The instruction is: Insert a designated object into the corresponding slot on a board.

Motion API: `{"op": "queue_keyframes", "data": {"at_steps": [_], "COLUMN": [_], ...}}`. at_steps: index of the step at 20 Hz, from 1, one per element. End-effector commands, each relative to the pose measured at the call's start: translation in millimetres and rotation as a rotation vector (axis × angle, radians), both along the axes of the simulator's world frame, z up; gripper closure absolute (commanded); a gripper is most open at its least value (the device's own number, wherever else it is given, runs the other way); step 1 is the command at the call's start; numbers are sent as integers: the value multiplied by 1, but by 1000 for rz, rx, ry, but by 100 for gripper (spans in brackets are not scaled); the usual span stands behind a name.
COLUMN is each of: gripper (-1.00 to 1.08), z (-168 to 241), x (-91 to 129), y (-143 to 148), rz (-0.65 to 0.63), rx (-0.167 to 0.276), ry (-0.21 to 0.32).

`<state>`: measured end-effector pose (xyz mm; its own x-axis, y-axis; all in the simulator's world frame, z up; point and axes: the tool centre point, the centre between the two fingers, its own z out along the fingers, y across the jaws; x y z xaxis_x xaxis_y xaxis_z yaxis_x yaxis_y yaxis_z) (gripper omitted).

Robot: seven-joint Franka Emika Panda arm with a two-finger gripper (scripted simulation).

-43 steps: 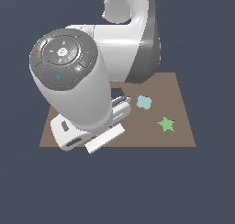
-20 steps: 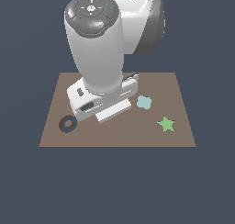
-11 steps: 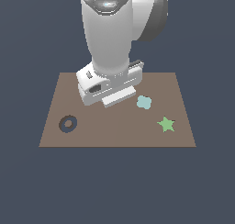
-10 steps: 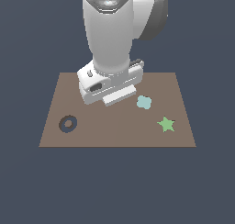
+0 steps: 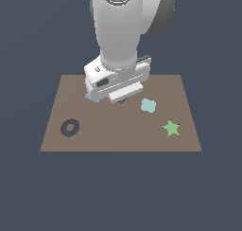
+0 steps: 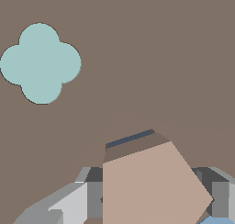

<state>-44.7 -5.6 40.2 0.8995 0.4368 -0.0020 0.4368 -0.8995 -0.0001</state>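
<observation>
We've got the gripper [image 6: 153, 204] clamped on the tan pentagon [image 6: 151, 184], hovering over the navy slot [image 6: 130, 139] mid-board [image 5: 118, 130], upper centre of frame.

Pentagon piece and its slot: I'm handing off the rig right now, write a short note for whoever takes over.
Gripper: shut on the pentagon piece, fingers on either side, low over the board.
Slot: only a thin dark sliver shows past the piece's edge; the piece covers most of it.
Done: piece picked up and brought over the slot.
Left: seating is not confirmed. Check alignment, lower, release, retract.
Nearby: pale teal clover shape, green star, dark ring, all apart from the gripper.
</observation>
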Motion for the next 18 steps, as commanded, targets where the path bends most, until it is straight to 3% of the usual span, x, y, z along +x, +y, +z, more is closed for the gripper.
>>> {"op": "queue_keyframes", "data": {"at_steps": [1, 8, 9, 18], "gripper": [108, 108, -92, -92], "z": [0, -10, -10, -10], "x": [0, -1, -1, -1], "y": [0, 1, 1, 1], "rz": [0, -2, -2, -2], "rx": [0, 0, 0, 0], "ry": [0, -1, -1, -1]}}
